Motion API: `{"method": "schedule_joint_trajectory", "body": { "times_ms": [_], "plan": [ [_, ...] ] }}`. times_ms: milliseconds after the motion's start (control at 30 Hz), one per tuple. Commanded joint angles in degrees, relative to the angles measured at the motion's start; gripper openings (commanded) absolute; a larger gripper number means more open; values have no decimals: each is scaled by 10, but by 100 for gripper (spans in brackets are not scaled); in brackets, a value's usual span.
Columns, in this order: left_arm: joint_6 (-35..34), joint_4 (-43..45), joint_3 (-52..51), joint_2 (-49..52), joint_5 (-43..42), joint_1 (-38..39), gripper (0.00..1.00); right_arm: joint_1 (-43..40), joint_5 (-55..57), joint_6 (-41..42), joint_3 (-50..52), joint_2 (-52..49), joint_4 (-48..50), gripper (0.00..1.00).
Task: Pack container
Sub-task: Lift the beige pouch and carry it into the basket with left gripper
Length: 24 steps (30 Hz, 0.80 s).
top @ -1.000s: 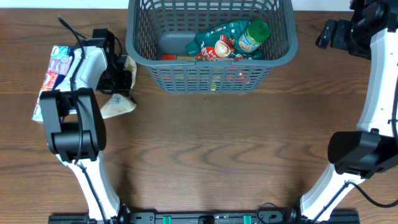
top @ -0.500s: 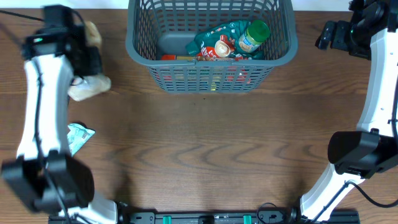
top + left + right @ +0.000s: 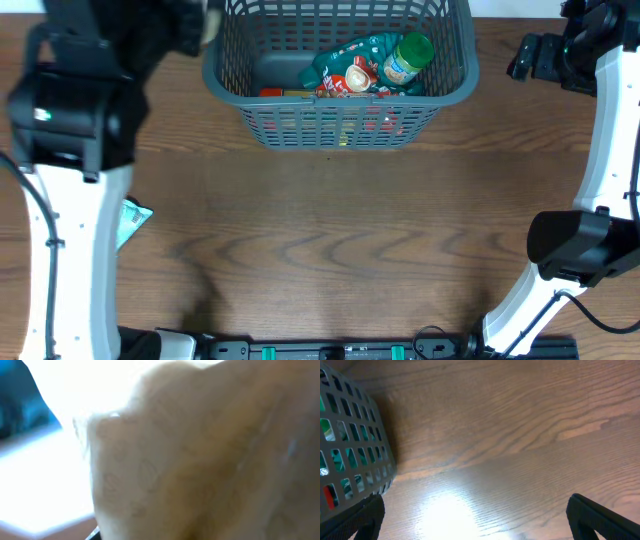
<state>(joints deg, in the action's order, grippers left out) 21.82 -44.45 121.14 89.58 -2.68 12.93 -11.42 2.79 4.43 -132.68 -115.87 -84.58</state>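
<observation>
Container [image 3: 340, 122] holds one jar [image 3: 405, 58] beside one green packet [image 3: 345, 58], one pouch [image 3: 130, 218] lies on the table [image 3: 330, 235], left gripper [image 3: 198, 22] clutches one pale bag [image 3: 200, 460], right gripper [image 3: 475, 519] gapes wide, empty.

— Worktop [image 3: 330, 230]?
— We record brown wood grain, with a bright glare patch in the right wrist view.
— Loose items?
— We note one teal packet [image 3: 135, 215] lying flat at its left side, partly hidden.
</observation>
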Motion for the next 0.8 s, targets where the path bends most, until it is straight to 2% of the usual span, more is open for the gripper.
{"method": "schedule_joint_trajectory", "body": {
  "times_ms": [0, 67, 133, 333, 667, 767],
  "plan": [
    [166, 36, 7, 31, 3, 42, 5, -2, 3, -9, 2, -4, -5, 99],
    [240, 61, 7, 60, 3, 60, 6, -2, 3, -9, 2, -4, -8, 99],
    [280, 80, 7, 91, 3, 69, 6, -2, 3, -9, 2, -4, -10, 99],
    [281, 113, 7, 191, -21, 70, 6, -1, -2, -9, 2, -4, -12, 99],
    [281, 89, 7, 313, -33, 70, 6, -1, -2, -20, 2, -4, -20, 99],
    [281, 85, 7, 320, -33, 70, 27, -1, -3, -20, 2, -4, -20, 99]
  ]
}}
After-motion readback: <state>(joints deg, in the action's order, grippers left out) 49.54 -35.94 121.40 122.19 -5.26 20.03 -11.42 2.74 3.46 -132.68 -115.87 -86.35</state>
